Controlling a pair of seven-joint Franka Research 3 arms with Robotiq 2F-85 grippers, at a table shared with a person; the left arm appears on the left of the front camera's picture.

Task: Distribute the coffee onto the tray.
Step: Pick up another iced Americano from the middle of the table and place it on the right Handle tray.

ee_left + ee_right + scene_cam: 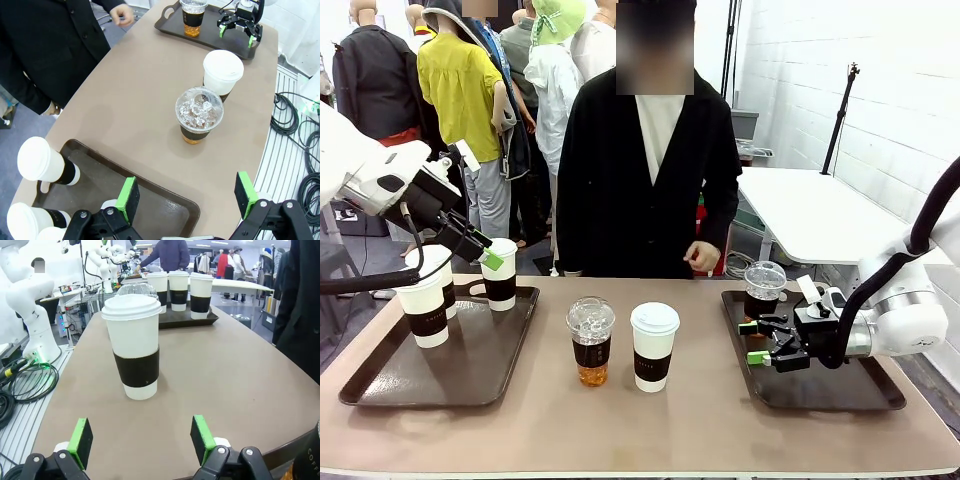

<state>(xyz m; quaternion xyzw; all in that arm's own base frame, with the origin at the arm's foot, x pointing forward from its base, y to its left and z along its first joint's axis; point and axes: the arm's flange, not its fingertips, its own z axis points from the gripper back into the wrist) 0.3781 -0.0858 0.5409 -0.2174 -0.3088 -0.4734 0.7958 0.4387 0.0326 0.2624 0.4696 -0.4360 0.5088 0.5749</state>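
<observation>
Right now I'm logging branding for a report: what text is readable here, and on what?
"COFF": on a cup's dark sleeve at the right wrist view's edge, rest cut off.
Print on the sleeve of the middle white cup: too small to read.
Nothing else legible.

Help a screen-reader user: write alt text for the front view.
A clear iced coffee and a white lidded cup stand mid-table between two trays. The left tray holds three white cups, the right tray one clear cup; left pincer and right pincer hover open. A person stands behind.
</observation>
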